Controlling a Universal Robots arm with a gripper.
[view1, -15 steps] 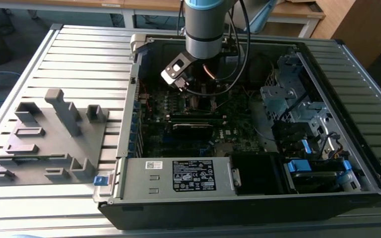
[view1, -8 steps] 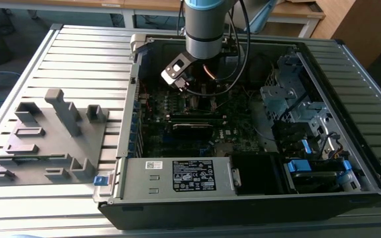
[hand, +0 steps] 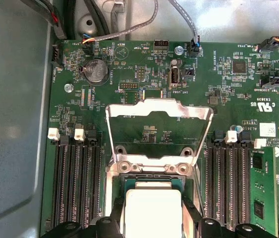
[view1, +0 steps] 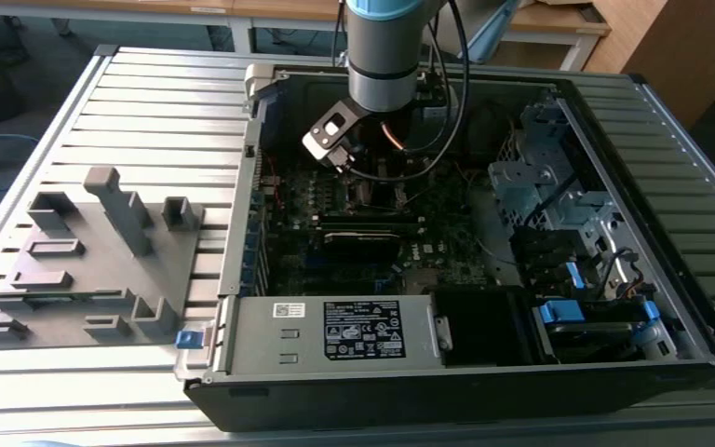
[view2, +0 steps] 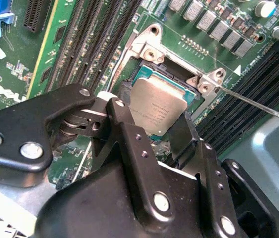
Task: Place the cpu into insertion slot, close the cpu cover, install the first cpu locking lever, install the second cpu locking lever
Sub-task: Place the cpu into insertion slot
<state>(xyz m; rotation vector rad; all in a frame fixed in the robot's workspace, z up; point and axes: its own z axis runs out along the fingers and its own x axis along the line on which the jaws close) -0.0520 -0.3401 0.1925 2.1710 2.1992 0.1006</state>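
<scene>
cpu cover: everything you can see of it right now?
The cpu cover is a thin silvery metal frame with a large square window, and the green board shows through it. It stands open, tipped back from its hinge at the edge of the insertion slot. Nothing touches its frame. The gripper, closed on the cpu, is just past the hinge side.

bright, uneven light on the slatted table [view1: 146, 112] in the exterior view; computer case [view1: 457, 400] interior in shadow. first wrist view: cpu [hand: 151, 210] top glares white, cpu cover [hand: 198, 111] glints.
</scene>
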